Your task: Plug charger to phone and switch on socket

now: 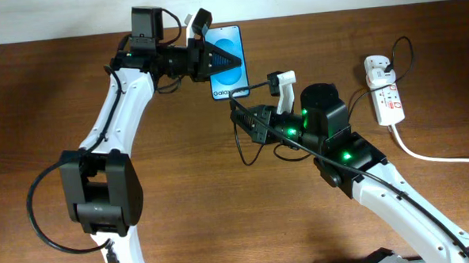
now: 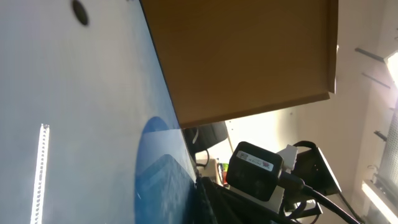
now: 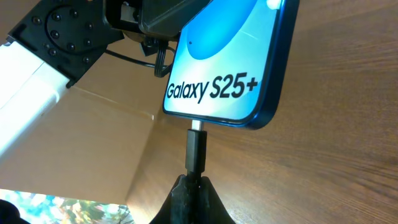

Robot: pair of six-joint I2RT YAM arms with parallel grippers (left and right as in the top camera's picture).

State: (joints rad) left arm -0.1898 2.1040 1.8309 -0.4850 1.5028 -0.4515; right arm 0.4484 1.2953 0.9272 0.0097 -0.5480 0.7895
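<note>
My left gripper (image 1: 215,61) is shut on the phone (image 1: 230,62), a blue-screened slab held tilted above the table's far middle; its screen fills the left part of the left wrist view (image 2: 81,124). In the right wrist view the phone (image 3: 227,59) shows "Galaxy S25+". My right gripper (image 3: 193,186) is shut on the charger's black connector (image 3: 196,149), whose metal tip meets the phone's bottom edge. The right gripper also shows overhead (image 1: 237,109). The black cable (image 1: 243,151) loops below it. The white socket (image 1: 383,89) lies at the far right with a plug in it.
The socket's thick white cord (image 1: 434,156) runs off to the right edge. A thin black cable (image 1: 401,49) arcs above the socket. The table's far edge (image 1: 332,12) lies just behind the phone.
</note>
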